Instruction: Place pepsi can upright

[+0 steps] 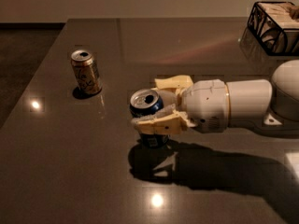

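The pepsi can [148,107] is dark blue with a silver top. It stands nearly upright near the middle of the dark table [84,171], its base still some way above the surface. My gripper [156,104] comes in from the right on a white arm and is shut on the can. One cream finger [156,122] crosses the can's front, the other [173,83] lies behind it. The can's lower part shows below the front finger.
A gold-brown can [86,72] stands upright at the left of the table. A black wire basket [275,27] sits at the far right corner. The table's left edge runs beside a dark floor. The arm's shadow falls on the table in front.
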Robot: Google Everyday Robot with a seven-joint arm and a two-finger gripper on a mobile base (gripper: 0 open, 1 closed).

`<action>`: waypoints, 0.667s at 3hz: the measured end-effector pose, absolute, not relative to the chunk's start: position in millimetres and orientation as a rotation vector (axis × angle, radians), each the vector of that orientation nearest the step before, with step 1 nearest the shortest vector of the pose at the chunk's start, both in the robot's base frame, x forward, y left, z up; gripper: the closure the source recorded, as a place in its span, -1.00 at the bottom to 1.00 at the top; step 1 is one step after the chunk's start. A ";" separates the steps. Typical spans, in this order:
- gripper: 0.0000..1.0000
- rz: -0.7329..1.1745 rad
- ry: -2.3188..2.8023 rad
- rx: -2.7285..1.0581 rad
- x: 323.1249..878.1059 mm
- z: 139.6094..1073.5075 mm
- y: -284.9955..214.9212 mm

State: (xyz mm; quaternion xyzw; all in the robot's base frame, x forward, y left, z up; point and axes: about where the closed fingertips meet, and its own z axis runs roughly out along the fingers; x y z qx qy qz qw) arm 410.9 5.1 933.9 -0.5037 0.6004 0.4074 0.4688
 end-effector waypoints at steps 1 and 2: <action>1.00 1.006 1.435 -1.203 409.5 921.1 4.7; 0.66 1.018 1.409 -1.169 408.9 911.7 5.6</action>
